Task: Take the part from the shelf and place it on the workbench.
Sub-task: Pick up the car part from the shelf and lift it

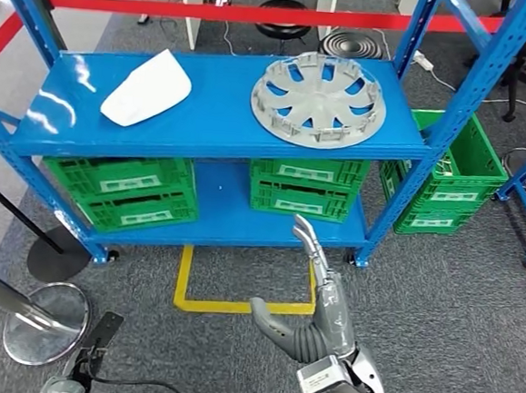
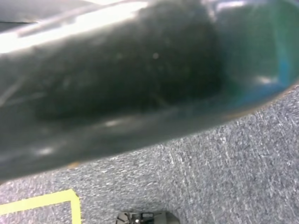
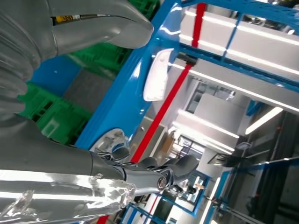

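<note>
Right hand (image 1: 320, 310), raised in front of the robot above the grey carpet: the fingers (image 1: 310, 237) extend straight toward the shelf, the thumb (image 1: 274, 325) is spread out to the side, and the hand holds nothing. In the right wrist view the same hand (image 3: 70, 140) appears with thumb and fingers wide apart and only open air between them. It is well short of the shelf and touches no object. The state of the left hand cannot be told; the left wrist view presents a dark, blurred curved surface above grey carpet (image 2: 229, 177) and a corner of yellow floor tape.

Blue metal shelf (image 1: 217, 129), directly ahead of the right hand. On its upper board, toward the right, lies the silver wheel cover (image 1: 318, 99), flat and with its spoked face upward. Toward the left of the same board, well apart from the wheel cover, lies a white moulded part (image 1: 147, 87), also visible in the right wrist view (image 3: 157, 74). On the lower board stand green plastic crates: one stack at the left (image 1: 133, 191) and one at the right (image 1: 309, 184). A further green crate (image 1: 454, 175) sits on the floor just beyond the shelf's right post.

Yellow tape (image 1: 238, 304) marks a rectangle on the carpet in front of the shelf. A red barrier band (image 1: 226, 12) runs behind the shelf.
</note>
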